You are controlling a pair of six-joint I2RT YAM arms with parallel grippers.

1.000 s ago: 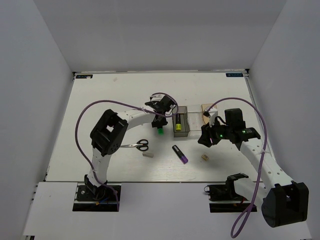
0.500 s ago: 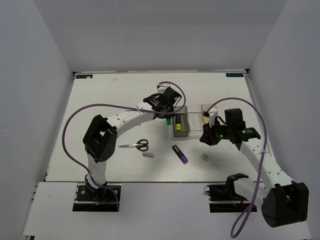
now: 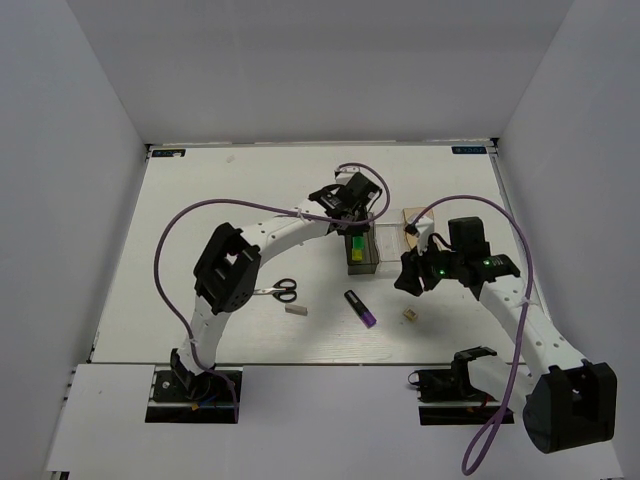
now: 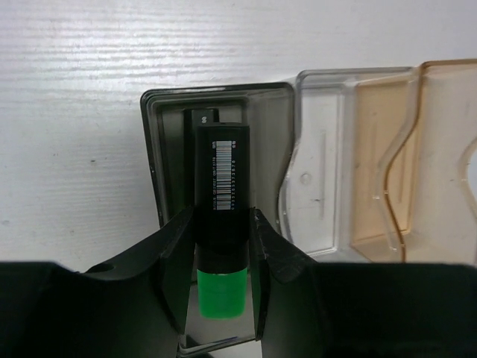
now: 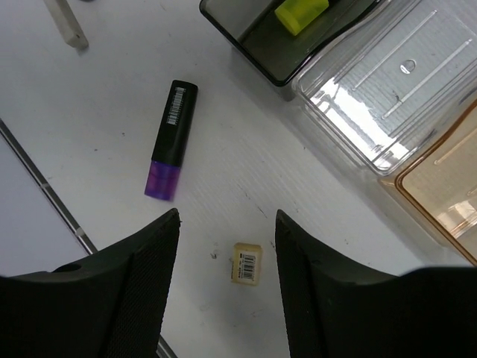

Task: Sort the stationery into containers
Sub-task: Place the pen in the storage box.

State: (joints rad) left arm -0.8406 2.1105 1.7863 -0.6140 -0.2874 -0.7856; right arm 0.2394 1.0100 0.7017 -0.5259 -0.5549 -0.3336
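My left gripper is shut on the green highlighter and holds it over the dark smoky box, pointing along it. The yellow highlighter lies in that box; its yellow end shows in the right wrist view. The clear box and the tan-orange box adjoin on the right. My right gripper is open and empty above the tan cube. The purple highlighter lies to the cube's left. The scissors and the grey block lie further left.
The row of boxes stands mid-table between the two arms. Purple cables loop over both arms. White walls close in the table on three sides. A metal strip runs along the table's near edge.
My left gripper has carried the green highlighter rightward, from beside the dark box to over it. My right gripper has barely moved.
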